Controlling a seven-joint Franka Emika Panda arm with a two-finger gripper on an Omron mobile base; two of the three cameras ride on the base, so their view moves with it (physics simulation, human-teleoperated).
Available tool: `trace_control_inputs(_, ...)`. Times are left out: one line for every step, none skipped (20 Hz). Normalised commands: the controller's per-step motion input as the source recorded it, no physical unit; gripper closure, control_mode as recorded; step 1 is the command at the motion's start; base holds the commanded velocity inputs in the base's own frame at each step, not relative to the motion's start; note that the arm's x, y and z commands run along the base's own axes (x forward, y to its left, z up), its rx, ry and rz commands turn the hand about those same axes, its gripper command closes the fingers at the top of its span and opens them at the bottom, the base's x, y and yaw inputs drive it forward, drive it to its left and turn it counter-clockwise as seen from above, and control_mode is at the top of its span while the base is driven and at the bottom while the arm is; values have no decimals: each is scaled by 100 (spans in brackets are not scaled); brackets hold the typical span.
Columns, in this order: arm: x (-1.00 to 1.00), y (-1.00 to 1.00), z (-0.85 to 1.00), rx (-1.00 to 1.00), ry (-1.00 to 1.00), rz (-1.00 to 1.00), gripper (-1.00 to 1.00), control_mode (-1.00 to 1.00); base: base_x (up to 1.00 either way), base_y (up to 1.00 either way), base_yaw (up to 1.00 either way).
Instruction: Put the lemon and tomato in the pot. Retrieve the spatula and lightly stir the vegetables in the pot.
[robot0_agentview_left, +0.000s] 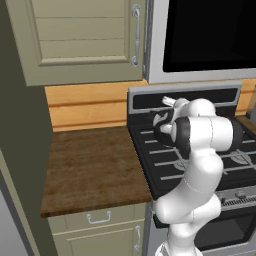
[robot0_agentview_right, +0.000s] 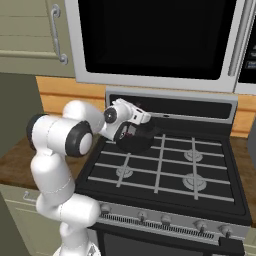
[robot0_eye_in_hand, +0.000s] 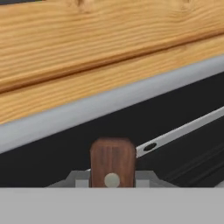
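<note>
Closest to the hand camera, at bottom centre of its frame, a brown wooden spatula handle with a small metal rivet (robot0_eye_in_hand: 112, 162) stands between the closed jaws of the end effector (robot0_eye_in_hand: 112, 183), which is gripping it. Behind the handle a thin silver metal strip (robot0_eye_in_hand: 183, 131) runs up and to the right across the black back panel of the stove (robot0_eye_in_hand: 52, 153), with a grey trim strip and light wooden wall planks (robot0_eye_in_hand: 87, 39) in the upper half.

In the right base view the white arm reaches from lower left toward centre, its end effector (robot0_agentview_right: 131, 131) hanging over the small round black pot (robot0_agentview_right: 142, 139), which sits on the rear left grate of the black gas stove (robot0_agentview_right: 165, 170), left of centre in the frame. What lies inside the pot is too dark to tell, so the tomato may be there but cannot be made out.

In the left base view the arm fills the right of the frame, and a dark brown wooden counter (robot0_agentview_left: 90, 165) lies at centre left, touching the stove's left edge, with pale green cabinets (robot0_agentview_left: 80, 40) at upper left.
</note>
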Motion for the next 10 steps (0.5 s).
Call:
trace_control_inputs(-7,26,42,-1,0,0,100,-100,0,0,0)
trace_control_inputs(-11,18,48,-2,0,0,100,-100,0,0,0)
trace_control_inputs(-16,18,51,-3,0,0,100,-100,0,0,0)
trace_control_inputs(-15,14,59,-5,0,0,100,-100,0,0,0)
trace_control_inputs(-26,10,56,-9,0,0,100,-100,0,0,0)
trace_control_inputs(-34,1,46,-13,0,-2,100,-100,0,0,0)
trace_control_inputs(-41,0,36,-15,0,-2,100,-100,0,0,0)
trace_control_inputs(-54,0,24,-17,0,-3,100,-100,0,0,0)
trace_control_inputs(-54,0,18,-17,0,-3,100,-100,0,0,0)
trace_control_inputs(-56,0,4,-16,0,-4,100,-100,0,0,0)
